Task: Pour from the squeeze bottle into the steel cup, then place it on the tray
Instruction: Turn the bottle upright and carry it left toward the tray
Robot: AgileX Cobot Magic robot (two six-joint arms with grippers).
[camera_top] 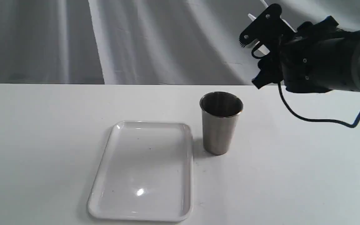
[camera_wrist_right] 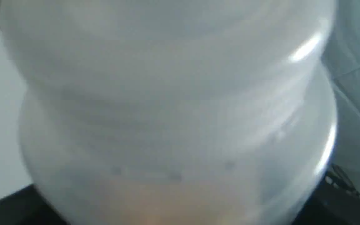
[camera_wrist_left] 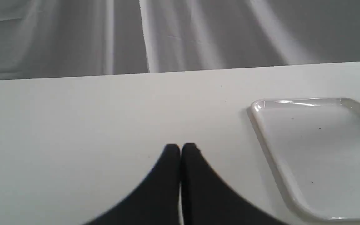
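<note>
The steel cup (camera_top: 220,125) stands upright on the white table, just right of the tray's far corner. The white tray (camera_top: 145,168) lies flat with nothing in it, and part of it shows in the left wrist view (camera_wrist_left: 317,156). My right gripper (camera_top: 255,59) hangs high above the table, up and to the right of the cup, shut on the squeeze bottle (camera_top: 263,49). There the arm hides all but small white bits of the bottle. Its translucent body (camera_wrist_right: 173,109) fills the right wrist view, with amber liquid showing through. My left gripper (camera_wrist_left: 180,148) is shut and holds nothing, well above bare table left of the tray.
A grey draped cloth (camera_top: 136,40) hangs behind the table's far edge. A black cable (camera_top: 323,120) loops down from the right arm, right of the cup. The left arm is out of the exterior view.
</note>
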